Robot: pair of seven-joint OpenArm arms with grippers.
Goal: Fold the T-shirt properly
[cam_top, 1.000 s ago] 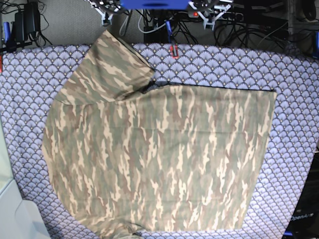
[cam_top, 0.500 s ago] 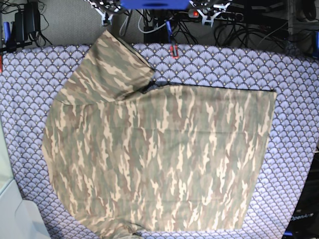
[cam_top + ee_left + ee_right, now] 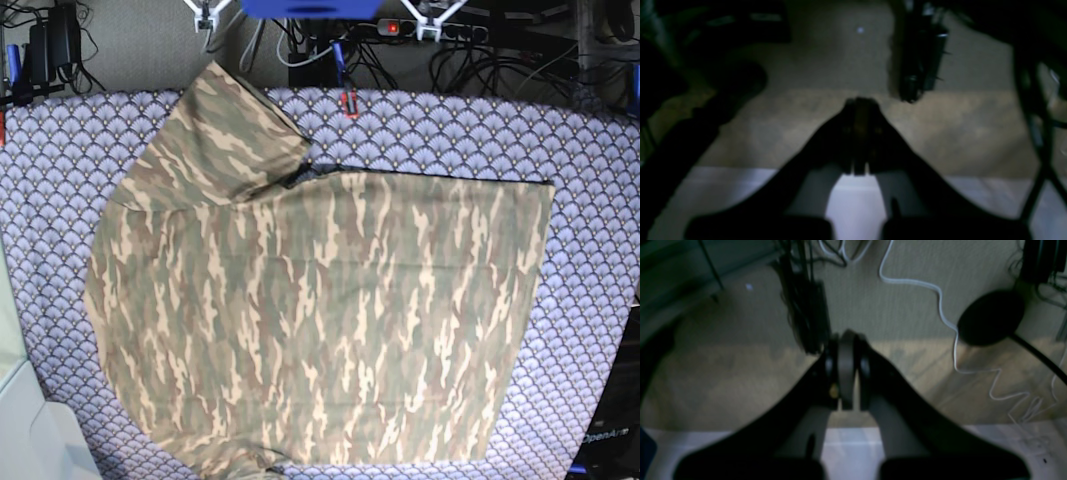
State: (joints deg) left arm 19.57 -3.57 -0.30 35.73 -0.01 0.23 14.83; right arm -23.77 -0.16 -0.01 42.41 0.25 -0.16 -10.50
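The T-shirt (image 3: 310,310) lies flat on the purple scale-patterned cloth (image 3: 600,200) covering the worktop. Beyond its far edge — cables (image 3: 470,55), a power strip (image 3: 420,27). Both claws (left (image 3: 858,103), right (image 3: 846,336)) clenched, empty, above the floor.

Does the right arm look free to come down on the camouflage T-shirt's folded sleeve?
Probably yes: nothing lies on the camouflage T-shirt or its sleeve; the shut right gripper is pulled back past the table edge.

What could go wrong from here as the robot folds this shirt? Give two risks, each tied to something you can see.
1. The T-shirt's near sleeve runs off the bottom of the base view, so that hem may be misjudged.
2. One sleeve reaches the table's far edge beside cables; a grasp there might snag them or drag the purple table cloth.
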